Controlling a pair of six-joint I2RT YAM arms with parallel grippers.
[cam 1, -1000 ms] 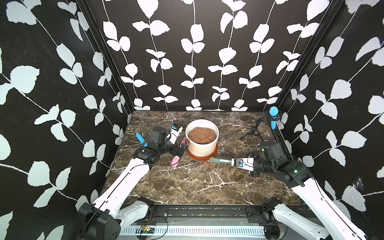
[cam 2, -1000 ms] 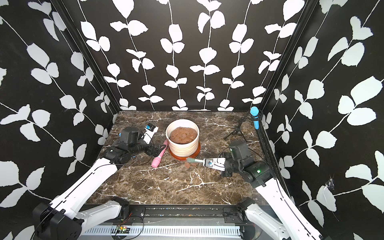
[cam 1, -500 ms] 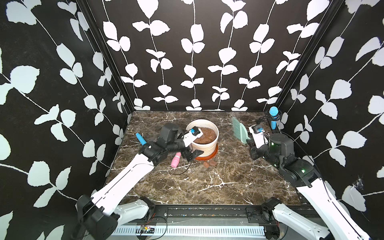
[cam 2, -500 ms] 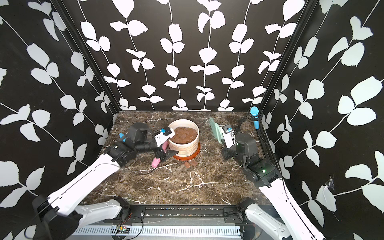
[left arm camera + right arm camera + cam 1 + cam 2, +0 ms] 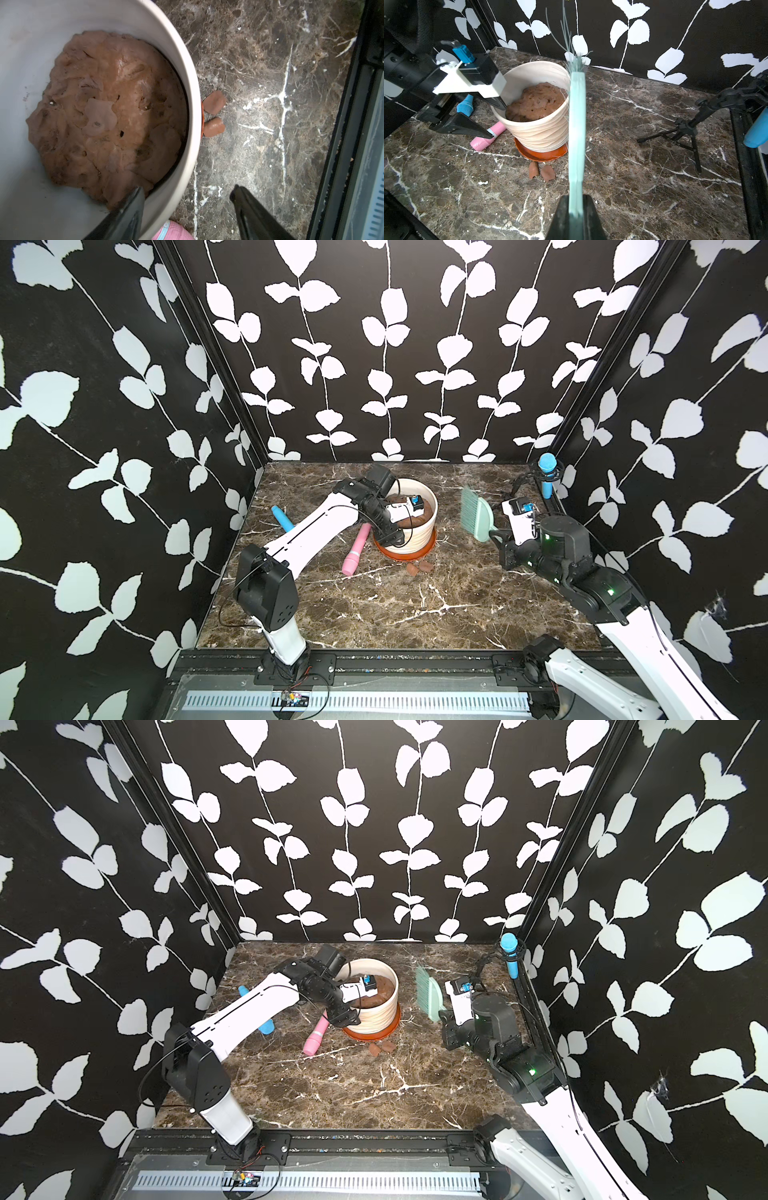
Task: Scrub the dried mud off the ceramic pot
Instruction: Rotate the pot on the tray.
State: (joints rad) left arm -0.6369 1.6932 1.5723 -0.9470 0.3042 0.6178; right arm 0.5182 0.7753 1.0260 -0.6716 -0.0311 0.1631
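The left gripper (image 5: 187,188) stands open astride the pot (image 5: 542,128) wall, with one jaw inside by the brown soil (image 5: 104,104) and the other outside, clear of the wall. The right gripper (image 5: 576,200) is clamped on a teal brush (image 5: 577,124), held upright and apart from the pot. The ribbed cream pot sits in an orange saucer (image 5: 542,154) toward the back of the surface (image 5: 633,187), and two reddish-brown mud chips (image 5: 548,172) lie just beside the saucer.

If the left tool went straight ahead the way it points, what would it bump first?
Probably the cream-white ribbed ceramic pot: the left tool straddles its wall, one finger inside, one outside. The inside finger looks nearest the lumpy brown soil mass, though depth is hard to judge.
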